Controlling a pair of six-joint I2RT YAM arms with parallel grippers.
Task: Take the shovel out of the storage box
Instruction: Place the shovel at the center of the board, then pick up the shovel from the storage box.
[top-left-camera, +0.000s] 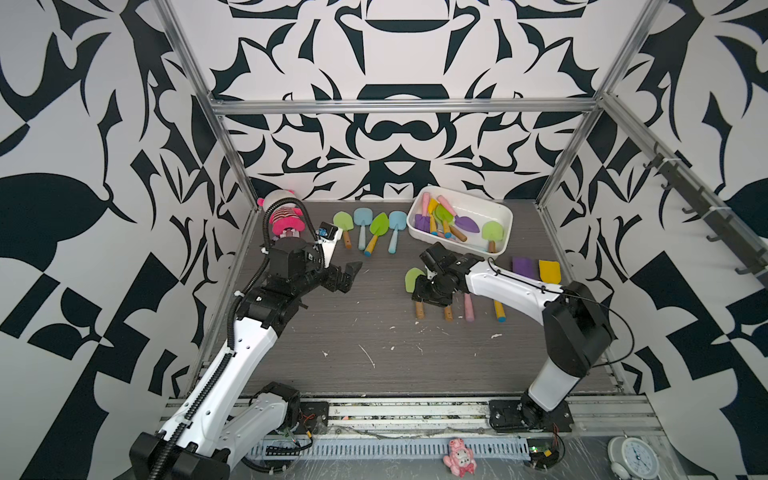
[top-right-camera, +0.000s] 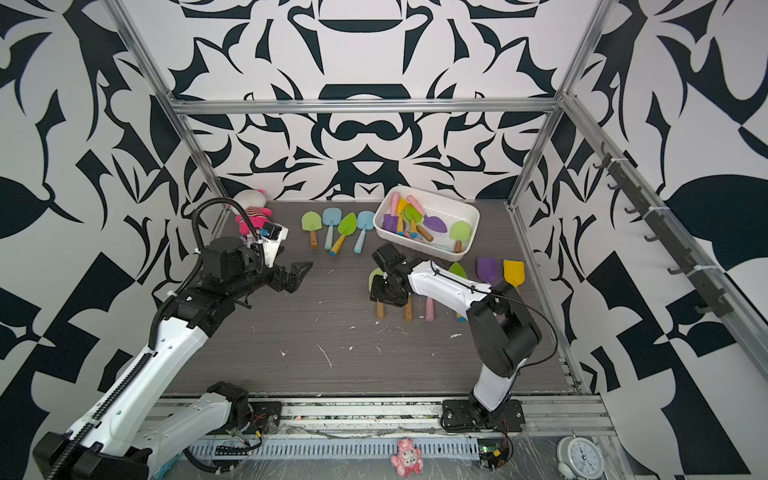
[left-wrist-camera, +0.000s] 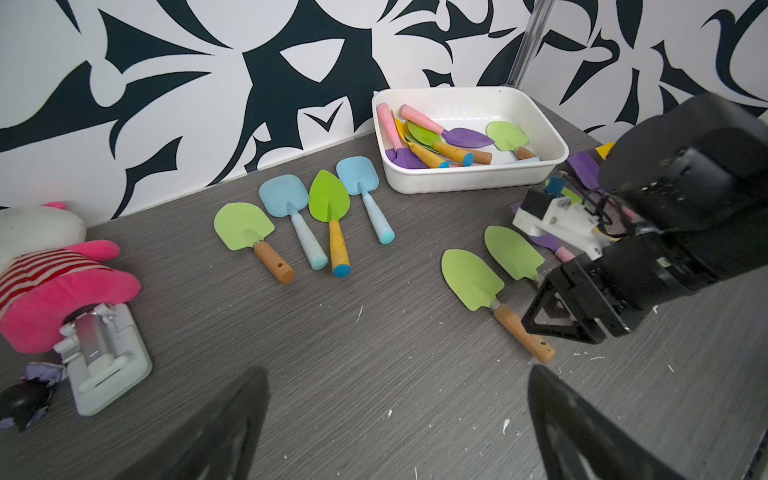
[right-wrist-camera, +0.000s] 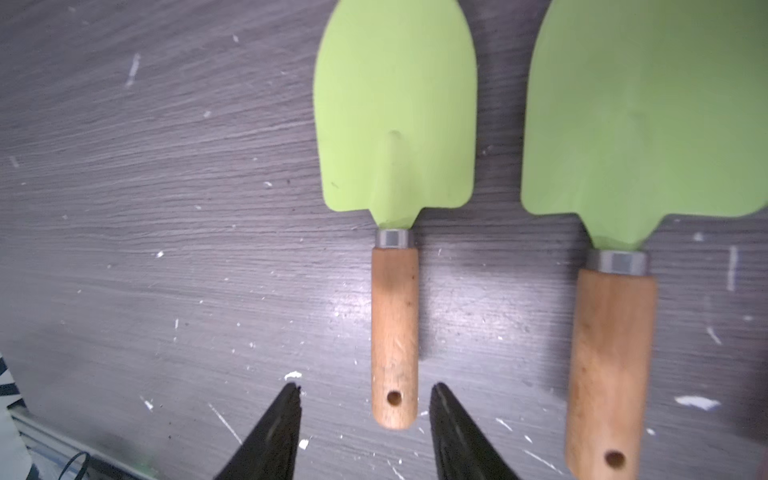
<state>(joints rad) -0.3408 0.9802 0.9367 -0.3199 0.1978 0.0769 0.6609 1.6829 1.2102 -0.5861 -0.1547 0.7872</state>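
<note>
One green shovel (right-wrist-camera: 395, 137) lies flat; right end effector (right-wrist-camera: 365, 387) spread

Nothing legible; numerals on the clock (top-left-camera: 634, 457) are too small.

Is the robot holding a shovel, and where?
Nothing is held. The right end effector stands open around the wooden handle of the light green shovel; the left end effector is open, empty.

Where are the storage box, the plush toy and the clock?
storage box (left-wrist-camera: 457, 180): left wrist view, on its near side wall.
plush toy (top-left-camera: 286, 219): in a top view, on its striped body.
clock (top-left-camera: 636, 457): in a top view, on its face.
</note>
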